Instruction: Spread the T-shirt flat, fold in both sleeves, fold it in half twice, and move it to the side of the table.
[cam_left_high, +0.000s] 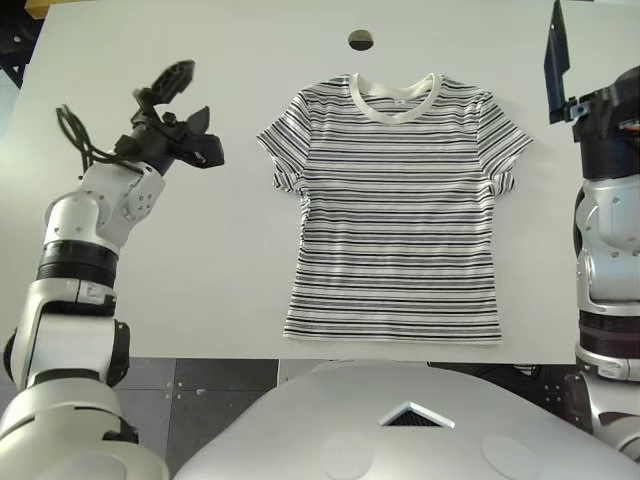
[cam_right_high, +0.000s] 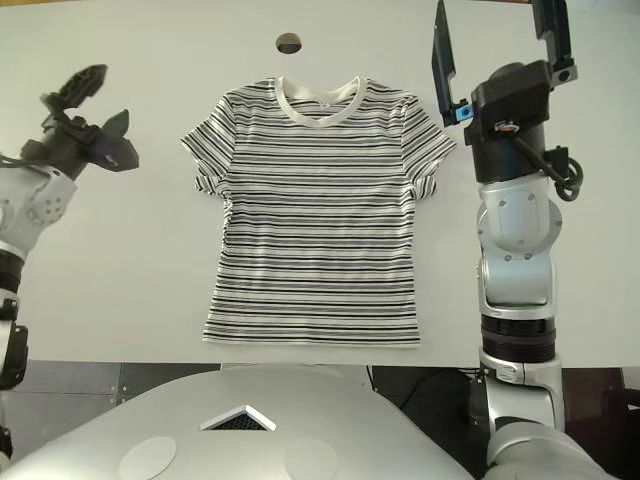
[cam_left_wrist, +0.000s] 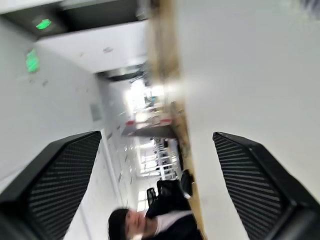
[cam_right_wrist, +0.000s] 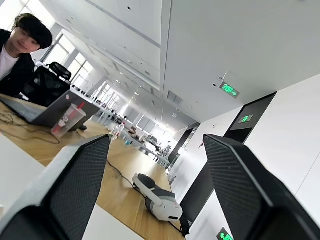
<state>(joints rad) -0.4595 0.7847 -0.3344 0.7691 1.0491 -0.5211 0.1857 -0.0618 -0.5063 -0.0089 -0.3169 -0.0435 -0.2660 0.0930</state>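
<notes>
T-shirt (cam_left_high: 395, 205) flat on surface (cam_left_high: 150, 260); collar at 12; long axis 12–6 | left fingers (cam_left_high: 197, 150) wide, empty, at its 9 | right fingers (cam_right_high: 441, 60) wide, empty, at 3 | each likely nearest own-side sleeve

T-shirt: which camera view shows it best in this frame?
The left eye view: the T-shirt lies whole and flat on the white table, collar to hem, both sleeves out, nothing over it. The right eye view shows the same, set further left. Both wrist views face the room beyond the table.
</notes>
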